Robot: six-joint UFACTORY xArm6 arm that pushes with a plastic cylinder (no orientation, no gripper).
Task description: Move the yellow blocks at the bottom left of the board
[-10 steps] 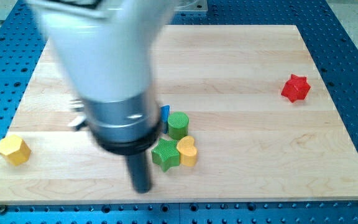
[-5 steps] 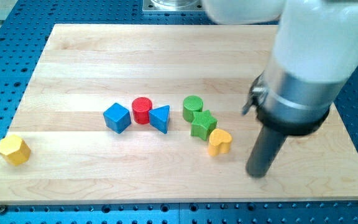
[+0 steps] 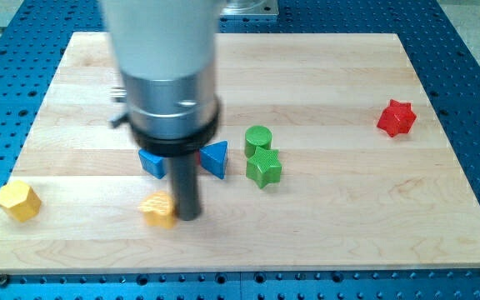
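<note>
Right now my tip (image 3: 188, 217) stands on the wooden board (image 3: 323, 233), low and a little to the view's left of the middle. A yellow block (image 3: 158, 209), blurred so its shape is hard to make out, lies touching or just beside the rod on the view's left. There are no jaws here to open or close, only the bare rod, and it has hold of nothing; it simply stands against that block.

A second yellow block (image 3: 18, 201), roughly six-sided, sits near the board's left edge, towards the bottom corner, well apart from the tip.

Above the tip, a blue block (image 3: 152, 162) peeks out from behind the arm, partly hidden. To its right is a blue triangle (image 3: 215, 158), then a green cylinder (image 3: 258, 140) with a green star (image 3: 263, 167) touching it just below. A red star (image 3: 396, 118) lies far off at the view's right, near the board's edge.
</note>
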